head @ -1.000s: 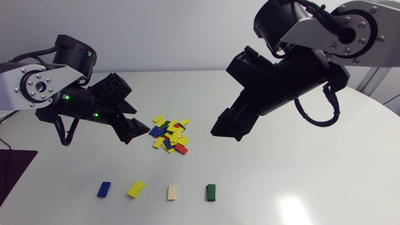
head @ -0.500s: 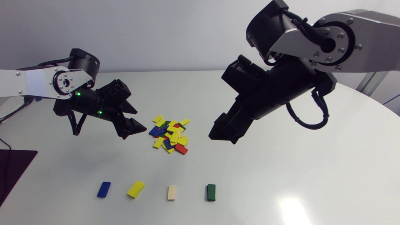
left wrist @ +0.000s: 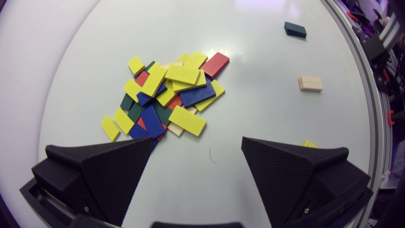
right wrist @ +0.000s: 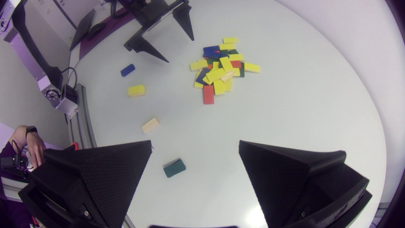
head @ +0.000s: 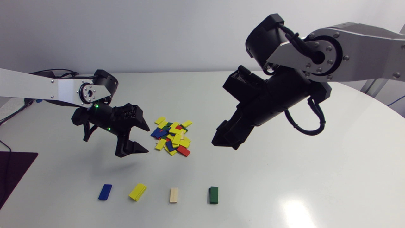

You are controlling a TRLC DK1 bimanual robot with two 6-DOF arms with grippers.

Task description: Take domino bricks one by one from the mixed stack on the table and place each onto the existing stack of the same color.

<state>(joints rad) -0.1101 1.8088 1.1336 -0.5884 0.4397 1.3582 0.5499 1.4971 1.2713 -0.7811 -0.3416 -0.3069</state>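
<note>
1. The left fingers (left wrist: 110, 177) stand wide apart and hold nothing; only bare bench (head: 284, 177) shows between them.
2. The left gripper (head: 147, 141) hangs over the bench just left of the mixed pile (head: 172, 137) without touching it; one finger is on the far side and one on the near side, and both tips point right, toward the pile.
3. The right fingers (right wrist: 104, 180) are also wide apart and empty; the right gripper (head: 225, 144) hangs to the right of the pile, apart from it, with its tips pointing down and to the left.
4. The mixed pile lies in the middle of the bench, between the two grippers; most bricks are yellow, with blue, red, green and cream ones lying across each other; a red brick (head: 183, 151) lies flat at the near right edge of the pile.
5. Four sorted stacks stand in a row on the near side, well apart from the pile; from left to right they are the blue stack (head: 105, 192), the yellow stack (head: 137, 191), the cream stack (head: 173, 195) and the green stack (head: 214, 194); the yellow stack is turned a little askew to the others.
6. The left arm (head: 47, 90) comes in from the left; the right arm (head: 348, 53) comes in from the right.
</note>
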